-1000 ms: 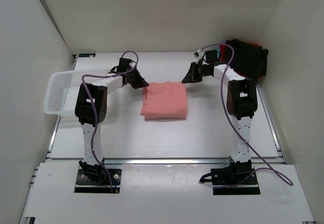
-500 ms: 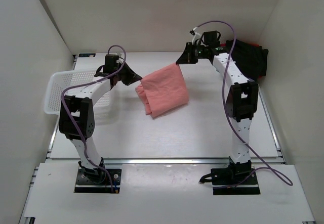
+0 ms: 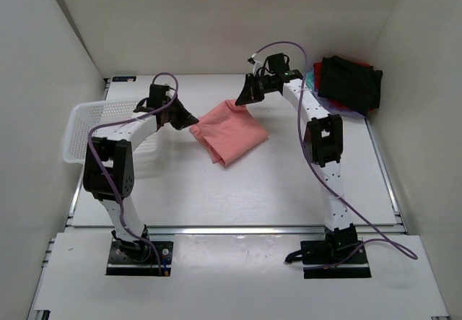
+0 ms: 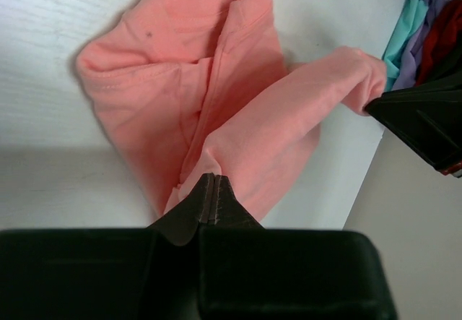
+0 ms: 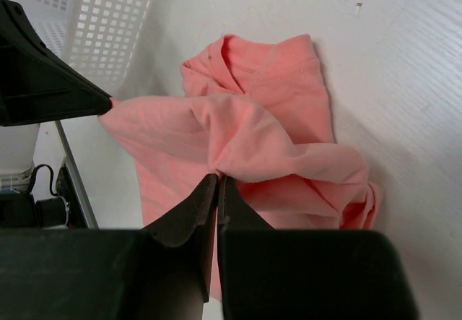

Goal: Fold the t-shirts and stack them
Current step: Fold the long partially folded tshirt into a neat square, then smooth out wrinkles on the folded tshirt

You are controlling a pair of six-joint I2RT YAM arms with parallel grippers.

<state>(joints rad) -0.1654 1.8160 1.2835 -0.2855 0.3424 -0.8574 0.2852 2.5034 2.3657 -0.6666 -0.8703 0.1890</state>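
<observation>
Our left gripper and right gripper are clamped on the salmon-pink t-shirt, left of the folded stack. We should carry it taut and level so its folds hold.

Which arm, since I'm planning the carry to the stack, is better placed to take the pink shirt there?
Right, probably. The left gripper and right gripper both pinch the shirt, but the stack sits far right, beside the right arm.

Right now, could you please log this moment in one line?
left jaws: shut on salmon-pink t-shirt | right jaws: shut on it | folded stack: far-right corner
</observation>
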